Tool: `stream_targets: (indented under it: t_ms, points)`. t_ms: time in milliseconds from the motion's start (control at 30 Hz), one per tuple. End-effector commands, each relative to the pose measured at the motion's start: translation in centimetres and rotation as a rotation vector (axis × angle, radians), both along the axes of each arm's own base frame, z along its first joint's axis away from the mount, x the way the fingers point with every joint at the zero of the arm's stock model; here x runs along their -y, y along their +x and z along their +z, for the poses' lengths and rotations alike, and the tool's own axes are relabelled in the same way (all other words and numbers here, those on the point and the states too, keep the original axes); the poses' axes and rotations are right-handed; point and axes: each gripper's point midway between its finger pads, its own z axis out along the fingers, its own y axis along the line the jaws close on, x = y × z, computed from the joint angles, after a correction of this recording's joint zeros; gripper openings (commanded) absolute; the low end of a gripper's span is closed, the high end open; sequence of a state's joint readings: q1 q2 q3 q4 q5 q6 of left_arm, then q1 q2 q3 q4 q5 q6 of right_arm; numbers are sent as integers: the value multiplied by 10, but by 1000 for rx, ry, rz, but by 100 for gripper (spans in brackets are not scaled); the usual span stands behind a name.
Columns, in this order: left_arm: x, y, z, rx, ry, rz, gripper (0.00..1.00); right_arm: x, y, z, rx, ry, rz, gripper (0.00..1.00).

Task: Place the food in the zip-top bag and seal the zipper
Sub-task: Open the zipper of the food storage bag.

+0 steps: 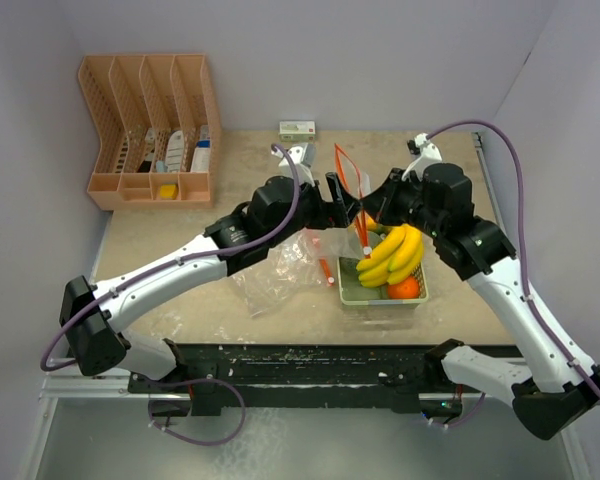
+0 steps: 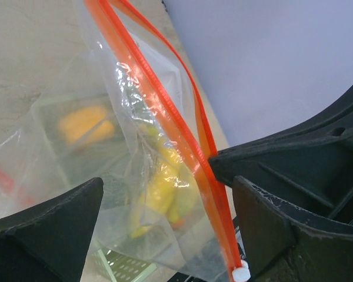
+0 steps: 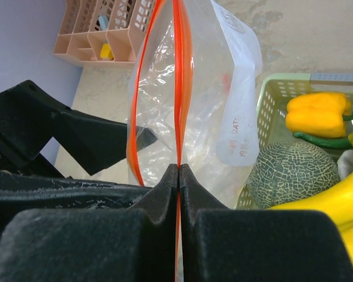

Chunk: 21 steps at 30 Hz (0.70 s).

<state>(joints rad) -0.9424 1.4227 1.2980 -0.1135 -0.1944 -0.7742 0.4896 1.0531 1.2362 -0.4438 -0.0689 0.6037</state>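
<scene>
Top view: two black-and-white arms meet at the centre of the frame above a tan surface (image 1: 230, 160). Between them the mouth of the clear zip-top bag (image 1: 280, 265) is lifted. Its red-orange zipper (image 1: 348, 165) stands as a narrow open loop, and another clear bag lies on the surface left of centre. The left end effector (image 1: 332, 208) and right end effector (image 1: 372, 212) sit close together at that mouth. Right of centre, a pale green basket (image 1: 380, 299) holds the banana bunch (image 1: 395, 255) and the orange fruit (image 1: 404, 287). A peach organiser (image 1: 150, 120) stands at upper left. A small white box (image 1: 297, 128) lies at the back, its label too small to read.

Left wrist view: the left end effector's fingers are spread wide at lower left and lower right, gripping nothing. The bag hangs between them, and the zipper runs diagonally down to a white slider tab (image 2: 241, 273) at the bottom edge. Yellow and orange shapes show blurred through the plastic.

Right wrist view: the right end effector is pinched closed on the zipper at lower centre. The word "DATE" is printed on the bag; the smaller print beneath it is unreadable. At right, the basket holds the bell pepper (image 3: 317, 114) and the melon (image 3: 291, 170) beside the bananas.

Nothing appears to be bagged yet. All the foods sit in the basket, so loading and sealing both remain.
</scene>
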Motion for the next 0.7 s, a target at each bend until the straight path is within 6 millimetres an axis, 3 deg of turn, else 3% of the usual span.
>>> stream_targets:
  t_ms: [0, 167, 300, 433, 500, 600, 667]
  points:
    - [4, 10, 46, 58, -136, 41, 89, -5, -4, 29, 79, 60, 25, 0]
    - [5, 15, 35, 56, -120, 57, 71, -4, -6, 34, 89, 55, 28, 0]
    - [7, 18, 27, 54, -104, 58, 48, 0, -6, 40, 100, 54, 13, 0]
    - [0, 18, 24, 67, -76, 72, 38, 7, -6, 41, 103, 34, -20, 0]
    - [-4, 17, 25, 81, -53, 72, 31, 16, -5, 39, 97, 13, -61, 0]
    - [-20, 17, 22, 78, 30, 91, 4, 36, -6, 33, 74, -39, -153, 0]
    - [-37, 14, 17, 61, 118, 118, 0, 58, -8, 24, 41, -81, -260, 0]
